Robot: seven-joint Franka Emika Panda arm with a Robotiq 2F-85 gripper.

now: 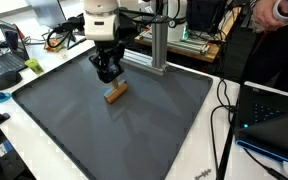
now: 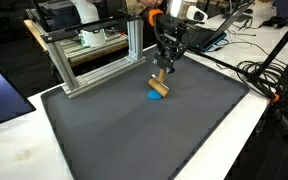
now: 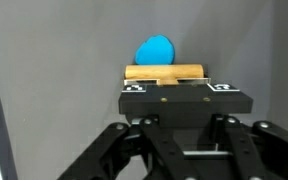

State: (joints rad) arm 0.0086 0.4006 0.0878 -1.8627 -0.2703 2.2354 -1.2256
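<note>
My gripper point(image 1: 107, 74) hangs low over a dark grey mat point(image 1: 74, 120), and it also shows in an exterior view point(image 2: 166, 64). A short wooden tool point(image 1: 115, 93) is held in it by its handle, seen in both exterior views point(image 2: 162, 84) and in the wrist view point(image 3: 164, 72). A small blue rounded object point(image 2: 157, 97) sits right against the tool, beyond it in the wrist view point(image 3: 156, 50). A black plate with two markers point(image 3: 184, 100) hides my fingertips in the wrist view. The jaws are closed on the tool.
An aluminium frame point(image 2: 89, 60) stands at the mat's far edge, with its post in an exterior view point(image 1: 158, 45). Laptops, cables point(image 2: 269, 75) and desk clutter surround the mat. A person point(image 1: 274, 40) stands beside the table.
</note>
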